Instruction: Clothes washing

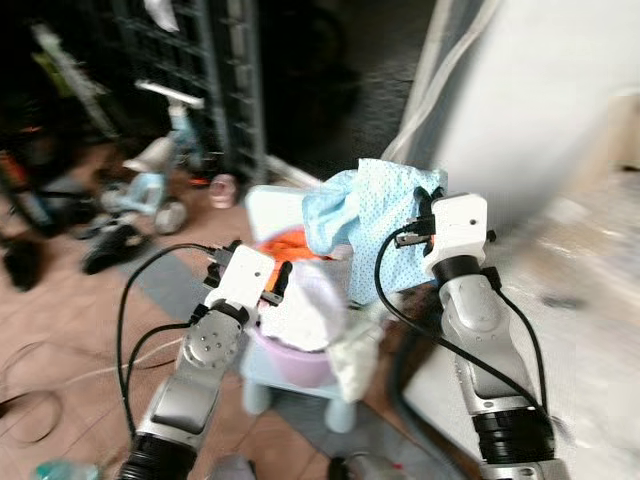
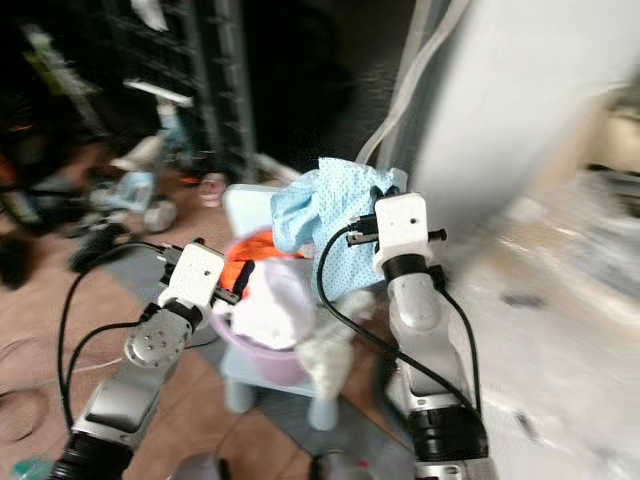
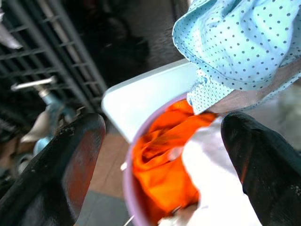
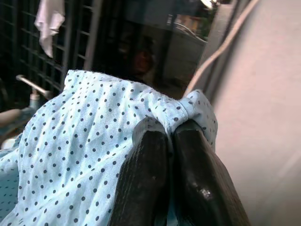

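Blue dotted cloth (image 1: 362, 215) pinched by right gripper (image 4: 170, 136), left gripper (image 3: 160, 155) spread above lilac basin (image 1: 300, 362) on stool (image 1: 262, 205), tricycle (image 1: 150, 180) behind

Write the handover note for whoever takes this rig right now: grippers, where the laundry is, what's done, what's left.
Right gripper: shut on the light blue dotted garment, held up above the basin, beside the white appliance wall.
Left gripper: open, hovering over the purple basin, holding nothing.
Basin sits on a small pale stool; an orange garment and a white garment are in it.
Done: blue garment lifted out of the basin.
Left: probably carry it to the washer, then take the orange and white pieces. The washer's opening isn't in view, and the head views are blurred, so check before moving.
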Available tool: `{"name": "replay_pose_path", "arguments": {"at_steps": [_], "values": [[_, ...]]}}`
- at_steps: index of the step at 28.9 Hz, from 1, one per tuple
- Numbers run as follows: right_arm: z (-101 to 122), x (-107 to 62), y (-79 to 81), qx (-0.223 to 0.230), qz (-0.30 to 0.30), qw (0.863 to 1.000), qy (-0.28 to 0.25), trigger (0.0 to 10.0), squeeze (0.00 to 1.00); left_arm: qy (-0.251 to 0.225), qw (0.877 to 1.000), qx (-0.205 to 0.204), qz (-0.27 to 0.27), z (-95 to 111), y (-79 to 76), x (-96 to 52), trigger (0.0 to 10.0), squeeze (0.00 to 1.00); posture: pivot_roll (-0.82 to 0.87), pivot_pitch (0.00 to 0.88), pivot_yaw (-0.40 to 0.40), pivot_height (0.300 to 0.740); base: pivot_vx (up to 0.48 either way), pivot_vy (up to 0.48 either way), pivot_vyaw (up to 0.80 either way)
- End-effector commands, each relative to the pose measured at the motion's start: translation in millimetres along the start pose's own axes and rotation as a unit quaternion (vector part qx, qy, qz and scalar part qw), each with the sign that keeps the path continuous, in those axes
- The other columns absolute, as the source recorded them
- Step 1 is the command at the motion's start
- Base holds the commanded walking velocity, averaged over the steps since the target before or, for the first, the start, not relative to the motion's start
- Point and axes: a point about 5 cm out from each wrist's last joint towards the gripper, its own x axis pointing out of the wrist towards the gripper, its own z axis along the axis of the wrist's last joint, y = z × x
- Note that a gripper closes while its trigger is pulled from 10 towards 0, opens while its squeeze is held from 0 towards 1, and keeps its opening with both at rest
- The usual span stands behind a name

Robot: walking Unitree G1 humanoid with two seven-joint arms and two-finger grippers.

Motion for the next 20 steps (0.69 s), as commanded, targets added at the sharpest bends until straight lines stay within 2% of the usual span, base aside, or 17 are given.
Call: {"name": "replay_pose_path", "arguments": {"at_steps": [1,5,20], "values": [[4.6,4.4,-2.2,-0.008,-0.003,1.000,-0.010,10.0,0.00,-0.009,1.000,0.002,-0.001,3.1,0.1,0.4,10.0,0.00,-0.02,0.000,0.023,0.740,0.000,-0.352,-0.76],[7.6,7.7,-2.2,-0.004,-0.005,1.000,-0.016,10.0,0.00,-0.012,1.000,0.002,-0.002,3.8,0.5,1.5,10.0,0.00,-0.02,0.000,0.022,0.740,0.000,-0.354,-0.61],[9.1,9.4,-2.0,-0.001,-0.006,1.000,-0.019,10.0,0.00,-0.014,1.000,0.002,-0.001,4.2,0.5,1.8,10.0,0.00,-0.02,0.000,0.020,0.740,0.000,-0.374,0.00]]}}
